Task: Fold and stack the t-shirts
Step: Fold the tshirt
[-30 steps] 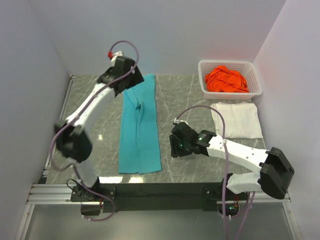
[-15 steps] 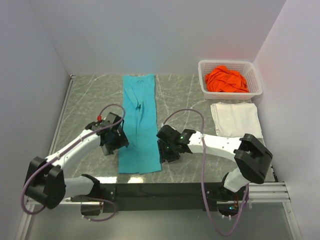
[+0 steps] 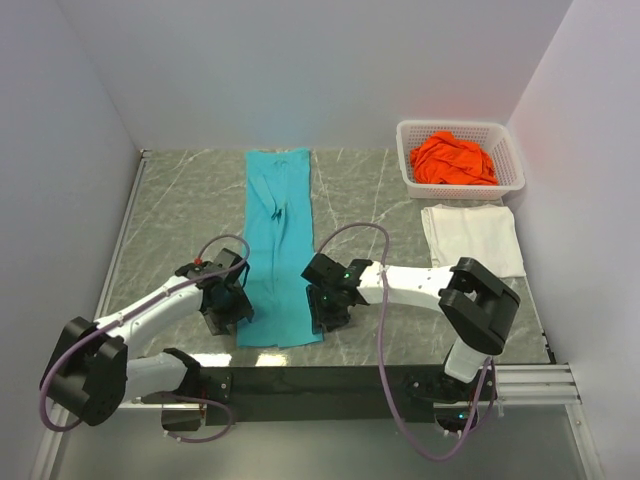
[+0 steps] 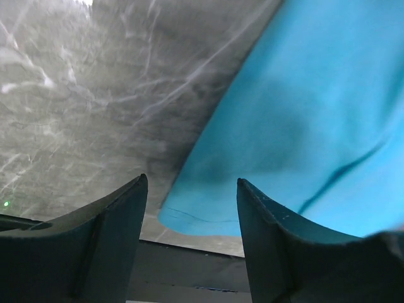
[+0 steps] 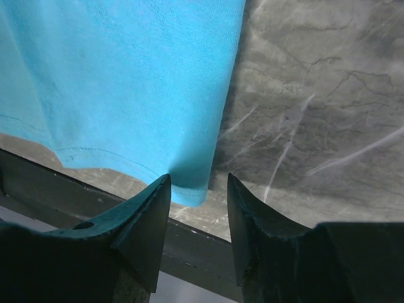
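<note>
Grey marbled table (image 3: 180, 200) carries the teal t-shirt (image 3: 280, 240). Left gripper (image 4: 189, 183) and right gripper (image 5: 199, 180) straddle its near corners, jaws open; a shallow pinch might catch one layer.

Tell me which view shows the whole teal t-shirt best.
The top external view: the teal t-shirt lies there whole, as a long strip. Each wrist view shows only one near corner of it.

Looks like a robotics lab test cell: plain white walls (image 3: 300, 70) boxing in a marble-look tabletop (image 3: 190, 200), aluminium frame rail (image 3: 535, 380) up front.
</note>
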Motion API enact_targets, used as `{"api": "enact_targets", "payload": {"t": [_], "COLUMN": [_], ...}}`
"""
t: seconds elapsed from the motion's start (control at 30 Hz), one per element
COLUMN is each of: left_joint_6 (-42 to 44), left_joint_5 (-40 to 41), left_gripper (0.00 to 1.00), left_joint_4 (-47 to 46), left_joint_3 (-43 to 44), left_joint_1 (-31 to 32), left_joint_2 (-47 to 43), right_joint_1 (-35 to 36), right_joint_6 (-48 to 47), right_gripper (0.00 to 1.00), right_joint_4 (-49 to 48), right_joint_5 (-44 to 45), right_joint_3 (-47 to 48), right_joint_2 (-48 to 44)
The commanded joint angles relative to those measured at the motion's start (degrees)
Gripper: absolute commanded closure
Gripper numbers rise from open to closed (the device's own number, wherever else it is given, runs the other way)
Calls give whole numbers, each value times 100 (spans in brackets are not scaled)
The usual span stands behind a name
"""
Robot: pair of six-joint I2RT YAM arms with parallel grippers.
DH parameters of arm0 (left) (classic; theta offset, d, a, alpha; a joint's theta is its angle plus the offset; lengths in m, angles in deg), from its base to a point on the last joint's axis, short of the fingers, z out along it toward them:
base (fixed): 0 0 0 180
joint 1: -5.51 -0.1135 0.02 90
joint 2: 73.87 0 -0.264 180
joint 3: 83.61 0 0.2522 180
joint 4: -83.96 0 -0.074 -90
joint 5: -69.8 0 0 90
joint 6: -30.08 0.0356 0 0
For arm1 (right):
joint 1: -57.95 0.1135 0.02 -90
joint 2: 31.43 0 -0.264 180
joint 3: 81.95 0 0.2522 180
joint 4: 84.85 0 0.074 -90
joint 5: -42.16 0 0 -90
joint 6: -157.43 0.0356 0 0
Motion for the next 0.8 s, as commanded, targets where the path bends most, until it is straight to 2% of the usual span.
{"api": "enact_targets", "payload": {"t": [0.0, 0.33, 0.53, 0.73, 0.77], "left_joint_6": [-107, -327, -503, -582, -599], "left_joint_5": [-111, -190, -68, -49, -67], "left_gripper": [37, 42, 45, 53, 57], "left_joint_4": [-129, 48, 65, 21, 21], "left_joint_3": [-64, -248, -293, -222, -240], "left_joint_1": [123, 493, 818, 994, 1020], "left_joint_2": [111, -20, 234, 419, 428], "right_joint_1": [41, 163, 190, 190, 190], "right_joint_6": [96, 78, 34, 25, 25], "right_gripper": [52, 53, 53, 53, 53], "right_joint_4": [-42, 133, 142, 212, 230], "right_joint_5": [-60, -60, -130, -148, -165], "right_joint_3": [202, 326, 396, 396, 405], "right_joint_2": [45, 159, 361, 537, 572]}}
